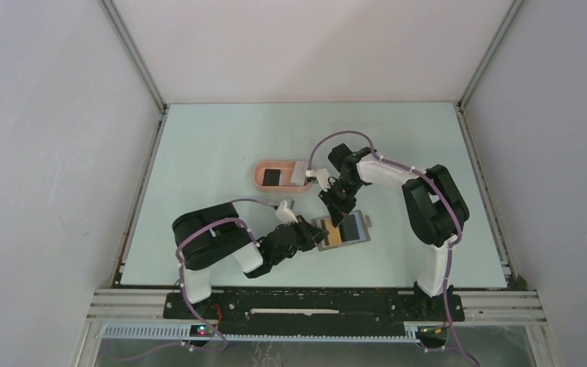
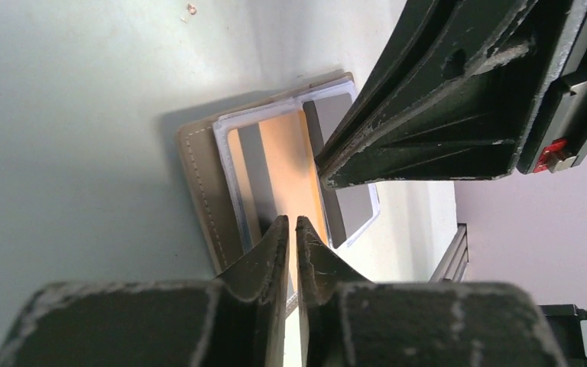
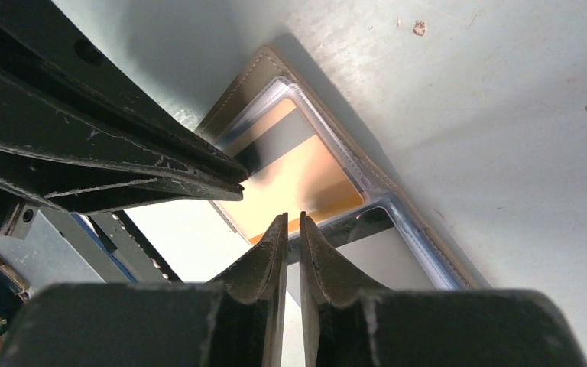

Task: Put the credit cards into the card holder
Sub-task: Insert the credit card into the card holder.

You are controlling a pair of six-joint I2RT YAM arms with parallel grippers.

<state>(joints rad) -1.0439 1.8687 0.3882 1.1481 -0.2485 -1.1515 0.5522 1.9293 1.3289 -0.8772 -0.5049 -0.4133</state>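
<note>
The grey folding wallet (image 1: pixel 358 229) lies open at the table's near middle. A yellow-orange card (image 1: pixel 332 238) with a dark stripe and a darker card (image 1: pixel 349 226) sit in its clear sleeves. My left gripper (image 1: pixel 319 235) is shut, with its tips over the orange card (image 2: pixel 287 164). My right gripper (image 1: pixel 342 214) is shut, with its tips at the seam between the orange card (image 3: pixel 298 180) and the greyish card (image 3: pixel 386 256). The salmon-pink tray lies behind and to the left. It holds a black card (image 1: pixel 273 176) and a whitish card (image 1: pixel 298 175).
The two grippers' fingers come within a few centimetres of each other over the wallet (image 2: pixel 199 176). The right gripper's fingers (image 2: pixel 428 115) fill the upper right of the left wrist view. White walls close in the table on three sides, and a metal rail (image 1: pixel 313 294) runs along the near edge.
</note>
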